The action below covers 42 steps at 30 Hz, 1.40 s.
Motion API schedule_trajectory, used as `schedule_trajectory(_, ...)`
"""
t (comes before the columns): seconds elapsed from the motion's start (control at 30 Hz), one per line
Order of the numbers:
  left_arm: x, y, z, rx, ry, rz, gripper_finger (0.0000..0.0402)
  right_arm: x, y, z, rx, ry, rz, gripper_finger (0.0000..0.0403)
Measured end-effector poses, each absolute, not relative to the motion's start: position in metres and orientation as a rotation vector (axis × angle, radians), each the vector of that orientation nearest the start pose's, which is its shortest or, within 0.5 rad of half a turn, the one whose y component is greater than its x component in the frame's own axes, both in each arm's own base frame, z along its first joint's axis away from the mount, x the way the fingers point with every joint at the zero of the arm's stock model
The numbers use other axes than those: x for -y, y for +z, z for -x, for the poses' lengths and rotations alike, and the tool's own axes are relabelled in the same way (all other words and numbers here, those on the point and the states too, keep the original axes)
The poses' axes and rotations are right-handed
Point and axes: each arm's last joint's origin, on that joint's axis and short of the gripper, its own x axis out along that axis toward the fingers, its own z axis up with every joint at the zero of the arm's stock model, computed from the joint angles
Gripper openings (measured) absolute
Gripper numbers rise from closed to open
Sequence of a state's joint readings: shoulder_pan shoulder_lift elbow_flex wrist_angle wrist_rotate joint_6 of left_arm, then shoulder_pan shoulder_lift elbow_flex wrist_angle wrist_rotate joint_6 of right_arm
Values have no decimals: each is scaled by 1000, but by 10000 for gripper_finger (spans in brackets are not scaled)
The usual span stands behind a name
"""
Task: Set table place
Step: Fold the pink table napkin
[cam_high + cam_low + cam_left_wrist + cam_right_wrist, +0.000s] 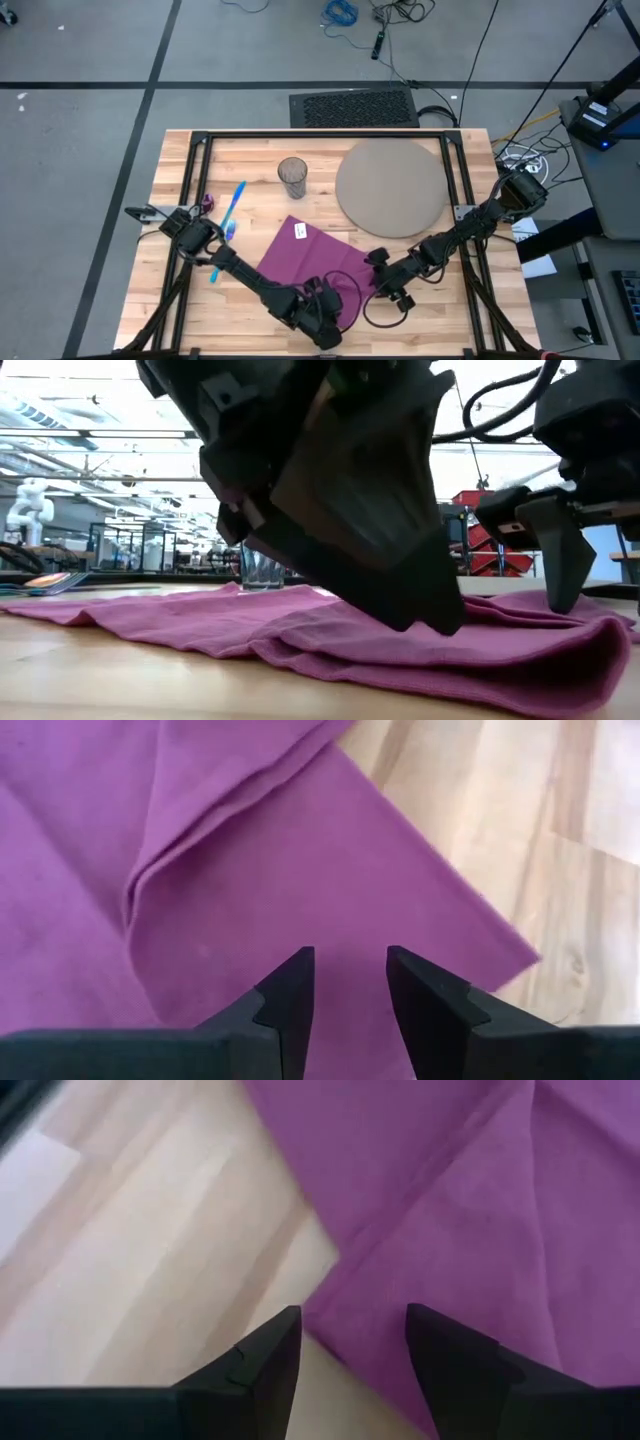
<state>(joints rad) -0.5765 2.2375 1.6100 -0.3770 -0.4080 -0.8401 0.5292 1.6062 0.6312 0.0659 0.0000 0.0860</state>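
**Place setting half laid as both arms close in on the napkin**

Place setting pieces lie spread over the light-wood table (160, 300). Largest is the round grey-tan mat (390, 187), flat near the far right corner and bare; no plate shows anywhere. It looks stiff enough to slide by its rim.

Next is the purple napkin (305, 258), rumpled near the middle of the front edge, with a white tag on its far corner. From table height it lies in soft ridges with a doubled fold along its near side. It is light and limp, so it should sag and drag if lifted by one point; a pinch on a corner or on the raised fold, one gripper to each side, seems the surest hold.

The left gripper (350, 982) hangs low over the cloth's front corner, fingers (290, 995) parted with only fabric showing between them and nothing pinched. The right gripper (352, 1342) hovers at the napkin's right-hand edge, straddling cloth and bare wood, fingers (270, 1355) likewise apart and empty.

The clear glass (292, 177) stands upright toward the far edge, left of the mat: hard, smooth and breakable. The blue cutlery (232, 210) lies near the left edge beside a small pink piece (208, 201), light, slick plastic.
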Motion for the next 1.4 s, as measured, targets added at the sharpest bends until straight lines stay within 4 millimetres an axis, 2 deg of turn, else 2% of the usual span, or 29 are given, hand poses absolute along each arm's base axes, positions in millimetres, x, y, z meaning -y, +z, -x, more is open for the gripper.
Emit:
schedule_trajectory(0.23, 240, 136, -401, -877, 217, 311, 114, -133, 119, -235, -974, 393, 212, 167)
schedule_trajectory(0.37, 240, 136, -402, -878, 216, 314, 114, -132, 119, -236, -955, 387, 236, 146)
schedule_trajectory(0.63, 240, 136, -401, -883, 211, 315, 114, -130, 119, -238, -935, 392, 276, 11)
schedule_trajectory(0.87, 240, 136, -401, -888, 210, 307, 114, -134, 124, -242, -954, 421, 261, 4)
schedule_trajectory(1.17, 239, 135, -400, -906, 213, 303, 114, -145, 161, -262, -990, 461, 338, 2)
schedule_trajectory(1.27, 239, 135, -400, -906, 213, 304, 114, -142, 171, -268, -1012, 446, 368, 1)
schedule_trajectory(1.4, 239, 135, -400, -906, 213, 305, 114, -127, 176, -276, -1035, 407, 378, 1)
